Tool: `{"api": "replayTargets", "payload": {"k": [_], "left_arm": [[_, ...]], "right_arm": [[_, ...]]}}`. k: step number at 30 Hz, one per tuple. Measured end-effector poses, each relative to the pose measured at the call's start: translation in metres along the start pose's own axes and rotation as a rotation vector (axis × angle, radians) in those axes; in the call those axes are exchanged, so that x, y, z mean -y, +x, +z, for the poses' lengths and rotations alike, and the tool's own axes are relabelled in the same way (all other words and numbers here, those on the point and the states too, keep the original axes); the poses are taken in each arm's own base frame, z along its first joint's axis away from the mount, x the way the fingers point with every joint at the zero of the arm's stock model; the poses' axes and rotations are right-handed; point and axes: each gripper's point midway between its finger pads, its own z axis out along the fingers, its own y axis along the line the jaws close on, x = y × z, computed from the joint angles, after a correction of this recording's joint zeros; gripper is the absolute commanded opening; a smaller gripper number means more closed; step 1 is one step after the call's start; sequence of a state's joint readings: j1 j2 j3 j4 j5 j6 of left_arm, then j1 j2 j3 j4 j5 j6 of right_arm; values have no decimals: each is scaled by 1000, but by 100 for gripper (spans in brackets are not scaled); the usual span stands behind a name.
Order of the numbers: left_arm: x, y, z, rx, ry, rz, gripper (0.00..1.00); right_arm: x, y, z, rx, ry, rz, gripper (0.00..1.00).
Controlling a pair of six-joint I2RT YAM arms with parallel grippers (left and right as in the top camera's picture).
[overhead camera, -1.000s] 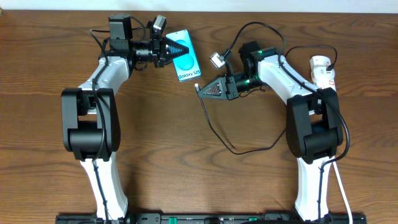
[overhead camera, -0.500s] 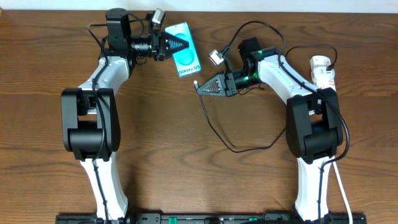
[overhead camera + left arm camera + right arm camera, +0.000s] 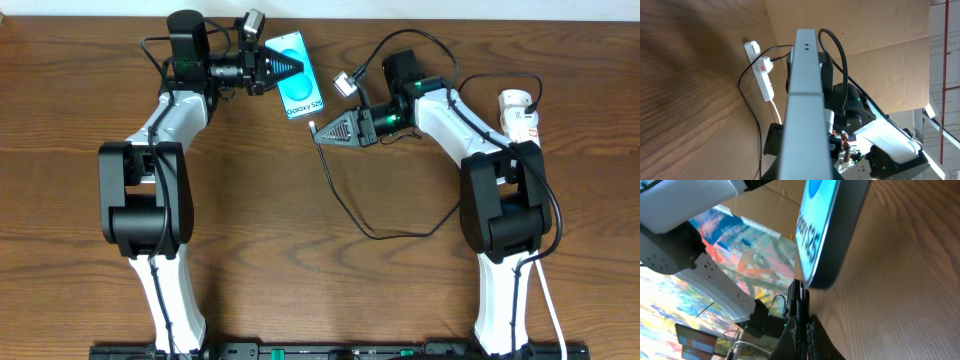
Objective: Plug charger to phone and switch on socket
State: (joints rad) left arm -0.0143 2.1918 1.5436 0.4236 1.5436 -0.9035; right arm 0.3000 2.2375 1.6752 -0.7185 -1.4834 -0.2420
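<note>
A dark brown wood-grain table [image 3: 300, 280] fills the overhead view, with a pale strip [image 3: 560, 8] along its far edge. In the left wrist view a brown cardboard sheet [image 3: 880, 30] stands beyond the table, and a red upright [image 3: 944, 60] shows at the right edge. The right wrist view shows a painted panel [image 3: 745, 260] in blue, orange and yellow.

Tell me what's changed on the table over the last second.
The left gripper, shut on the phone, carried it a little toward the far edge of the table. The right gripper, shut on the plug end of the charger, followed the same way, bringing the plug closer to the phone's lower end. Nothing was taken hold of or let go. The socket stayed put.
</note>
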Motion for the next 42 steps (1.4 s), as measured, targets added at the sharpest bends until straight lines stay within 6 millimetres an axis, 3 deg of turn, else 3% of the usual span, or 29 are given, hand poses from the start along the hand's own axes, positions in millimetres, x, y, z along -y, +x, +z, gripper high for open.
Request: {"api": "replayTargets", "payload": {"k": [42], "left_arm": [[0, 0, 0, 0, 0, 150, 7]], "right_arm": [[5, -9, 5, -1, 22, 43, 1]]}}
